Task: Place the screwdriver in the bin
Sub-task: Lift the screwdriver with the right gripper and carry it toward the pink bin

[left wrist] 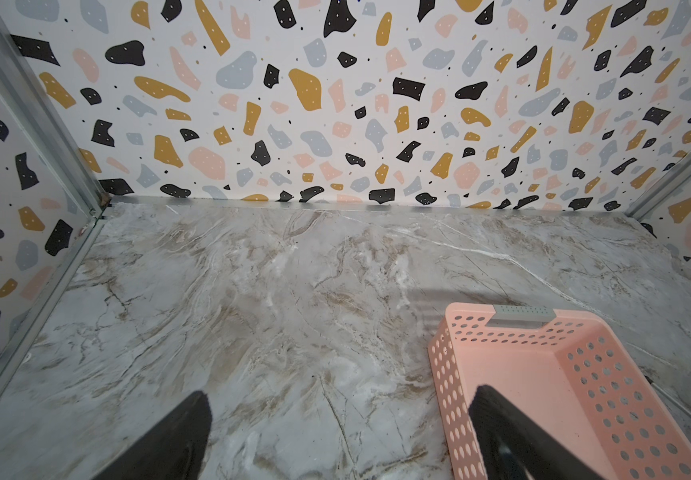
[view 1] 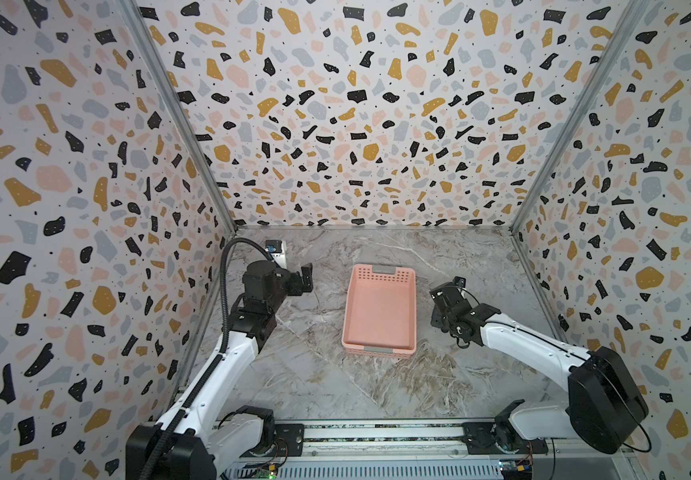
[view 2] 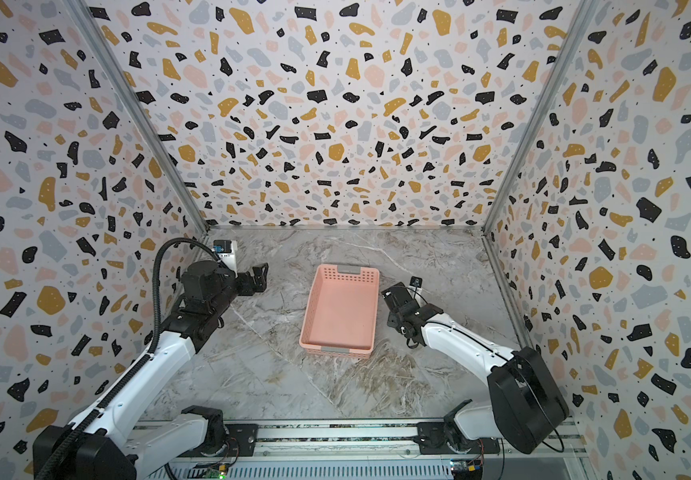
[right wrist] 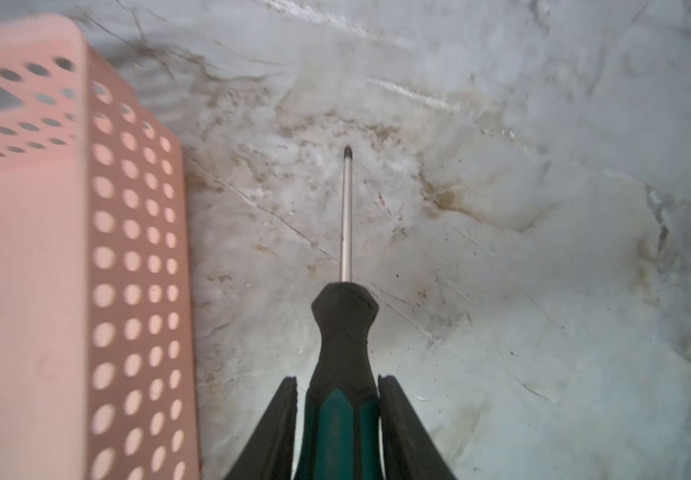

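Green and black, the handle of the screwdriver (right wrist: 345,332) sits between the fingers of the right tool (right wrist: 337,380), which stands nearly closed around the handle's thick end. One finger looks pressed against it. A thin pale sliver on the opposite side leaves me unsure how firm the pinch is. The shaft points straight ahead of the tool over bare tabletop (right wrist: 543,249), just beside the perforated long wall of the bin (right wrist: 23,249) and outside it. The left tool (left wrist: 341,392) hangs spread wide with nothing between its fingers, off the bin's left side and apart from it.

I judge the step in hand to be securing the grasp and carrying the tool across. To do it well:
- squeeze fully before lifting;
- raise until the tip clears the rim;
- move sideways over the pink floor with the shaft along the bin's length;
- let go low so the round handle does not roll or bounce.

In both top views the right wrist covers the screwdriver, so I cannot say whether it rests on the tabletop or hangs above it. The handle's butt is cut off in the right wrist view, where the bin is also smeared.
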Tool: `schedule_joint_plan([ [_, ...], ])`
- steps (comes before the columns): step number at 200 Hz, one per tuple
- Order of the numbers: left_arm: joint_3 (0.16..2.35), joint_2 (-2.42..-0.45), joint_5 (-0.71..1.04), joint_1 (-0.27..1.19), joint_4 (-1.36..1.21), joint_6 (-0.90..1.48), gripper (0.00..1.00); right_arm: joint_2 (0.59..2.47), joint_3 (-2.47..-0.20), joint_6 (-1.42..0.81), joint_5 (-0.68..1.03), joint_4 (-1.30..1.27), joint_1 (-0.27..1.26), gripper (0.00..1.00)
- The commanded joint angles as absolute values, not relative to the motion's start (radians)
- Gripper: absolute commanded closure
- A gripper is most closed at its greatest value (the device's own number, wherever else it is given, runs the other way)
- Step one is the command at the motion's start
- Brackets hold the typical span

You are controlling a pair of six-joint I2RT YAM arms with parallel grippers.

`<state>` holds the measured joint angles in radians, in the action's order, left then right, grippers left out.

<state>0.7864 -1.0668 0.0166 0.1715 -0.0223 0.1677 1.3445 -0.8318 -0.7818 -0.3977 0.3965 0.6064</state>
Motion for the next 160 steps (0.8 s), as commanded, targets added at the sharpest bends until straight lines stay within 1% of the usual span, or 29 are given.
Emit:
schedule_joint_plan([
  [1, 0.814, -1.068, 0.017, 0.176, -0.042, 0.158, 0.00, 1.306, -0.904, -0.766, -0.453, 0.461, 0.650, 0.72],
  [30, 0.815, -1.072, 0.020, 0.176, -0.039, 0.159, 0.00, 1.334, -0.980, -0.769, -0.503, 0.492, 0.715, 0.73],
  [70, 0.813, -1.068, 0.016, 0.176, -0.040, 0.158, 0.00, 1.405, -0.985, -0.787, -0.495, 0.506, 0.716, 0.73],
  [91, 0.814, -1.069, 0.013, 0.176, -0.042, 0.158, 0.00, 1.414, -0.966, -0.818, -0.481, 0.520, 0.716, 0.72],
  [107, 0.815, -1.071, 0.014, 0.176, -0.038, 0.156, 0.00, 1.398, -0.934, -0.845, -0.469, 0.517, 0.715, 0.68],
  [115, 0.815, -1.069, 0.014, 0.176, -0.040, 0.155, 0.00, 1.389, -0.917, -0.861, -0.453, 0.513, 0.712, 0.64],
  [136, 0.816, -1.074, 0.020, 0.176, -0.039, 0.159, 0.00, 1.367, -0.859, -0.899, -0.384, 0.474, 0.709, 0.46],
  [160, 0.817, -1.075, 0.021, 0.176, -0.041, 0.161, 0.00, 1.368, -0.808, -0.939, -0.315, 0.427, 0.706, 0.42],
])
